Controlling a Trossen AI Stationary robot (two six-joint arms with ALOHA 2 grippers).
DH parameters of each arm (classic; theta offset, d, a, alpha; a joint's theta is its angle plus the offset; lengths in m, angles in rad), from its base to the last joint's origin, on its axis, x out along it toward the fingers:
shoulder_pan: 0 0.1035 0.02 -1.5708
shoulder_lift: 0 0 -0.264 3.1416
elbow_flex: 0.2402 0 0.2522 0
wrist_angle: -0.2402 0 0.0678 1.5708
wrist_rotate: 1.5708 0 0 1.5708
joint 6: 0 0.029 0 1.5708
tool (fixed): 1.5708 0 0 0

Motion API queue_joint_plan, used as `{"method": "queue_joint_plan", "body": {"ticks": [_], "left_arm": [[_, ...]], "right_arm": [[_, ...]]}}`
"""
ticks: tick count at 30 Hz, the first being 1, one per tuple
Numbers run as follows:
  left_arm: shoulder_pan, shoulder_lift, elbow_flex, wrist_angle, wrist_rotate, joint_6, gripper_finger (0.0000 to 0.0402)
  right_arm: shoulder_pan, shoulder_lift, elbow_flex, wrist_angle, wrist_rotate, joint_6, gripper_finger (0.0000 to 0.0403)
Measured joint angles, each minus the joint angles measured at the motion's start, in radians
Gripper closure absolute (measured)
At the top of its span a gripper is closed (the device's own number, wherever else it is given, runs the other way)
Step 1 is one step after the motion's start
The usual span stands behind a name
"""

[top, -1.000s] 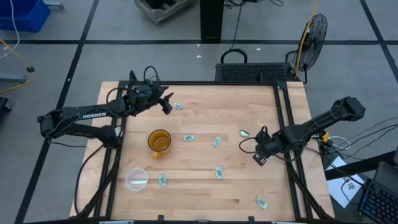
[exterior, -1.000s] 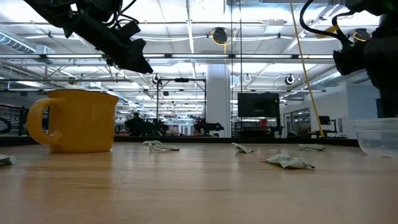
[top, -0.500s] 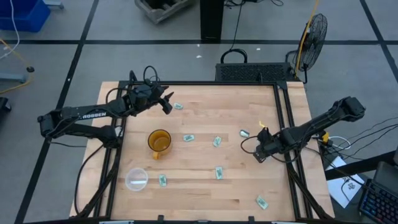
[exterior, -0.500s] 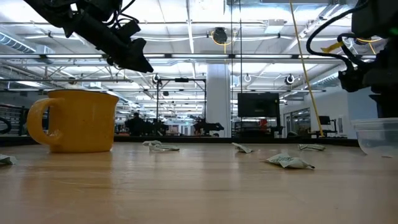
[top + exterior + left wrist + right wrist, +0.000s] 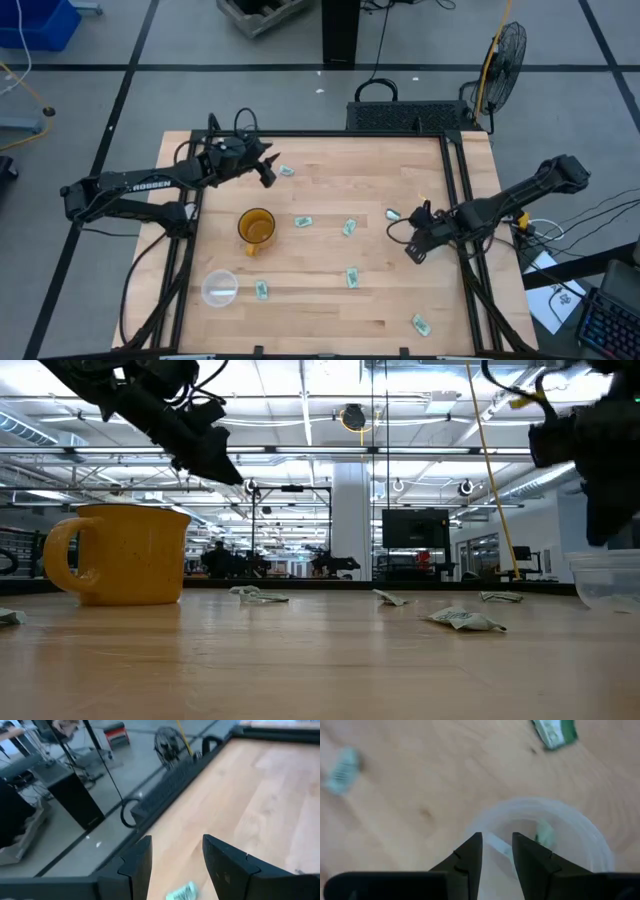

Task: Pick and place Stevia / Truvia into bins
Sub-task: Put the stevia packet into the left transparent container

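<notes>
Sweetener packets (image 5: 303, 221) lie scattered over the wooden table (image 5: 330, 190), near the yellow mug (image 5: 256, 228). The right gripper (image 5: 496, 851) hovers over a clear plastic cup (image 5: 580, 840) at the table's right side, fingers slightly apart and holding nothing; a packet (image 5: 544, 833) lies inside that cup. The left gripper (image 5: 176, 856) hangs partly open above a packet (image 5: 181, 892) near the far left edge. Another clear cup (image 5: 219, 289) sits at front left.

Pale wood tabletop (image 5: 330, 300), dark frame rails along the edges. Resting on it: amber cup (image 5: 256, 228) left of centre; clear plastic cup (image 5: 219, 289) near the front-left; a second clear cup (image 5: 540, 845) at the right side; green-white sachets (image 5: 303, 222) scattered singly, well apart, across the middle and right.
</notes>
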Motion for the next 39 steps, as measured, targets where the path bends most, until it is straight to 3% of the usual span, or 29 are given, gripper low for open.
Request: {"method": "queue_joint_plan", "body": {"ticks": [3, 7, 12, 15, 19, 22, 26, 39], "left_arm": [[0.009, 0.009, 0.0, -0.045, 0.042, 0.0, 0.022], [0.046, 0.063, 0.0, -0.05, 0.138, -0.016, 0.022], [0.094, 0.21, 0.0, 0.002, 0.201, -0.051, 0.022], [0.112, 0.307, 0.0, 0.02, 0.236, 0.035, 0.022], [0.124, 0.409, 0.0, 0.022, 0.261, 0.121, 0.022], [0.123, 0.458, 0.0, 0.065, 0.258, 0.124, 0.022], [0.122, 0.506, 0.0, 0.173, 0.254, 0.148, 0.022], [0.122, 0.644, 0.002, 0.257, 0.255, 0.183, 0.022]], "right_arm": [[0.0, -0.029, 0.044, 0.003, 0.028, -0.046, 0.0301], [-0.024, -0.068, 0.08, 0.082, 0.189, -0.208, 0.0301], [-0.092, -0.095, 0.08, 0.35, 0.442, -0.563, 0.0301], [-0.14, -0.088, 0.08, 0.55, 0.533, -0.773, 0.0301], [-0.203, -0.064, 0.08, 0.749, 0.521, -0.964, 0.0301], [-0.239, -0.041, 0.08, 0.802, 0.521, -1.037, 0.0301], [-0.282, -0.007, 0.077, 0.793, 0.521, -1.054, 0.0301], [-0.376, 0.058, -0.017, 0.823, 0.52, -1.042, 0.0301]]}}
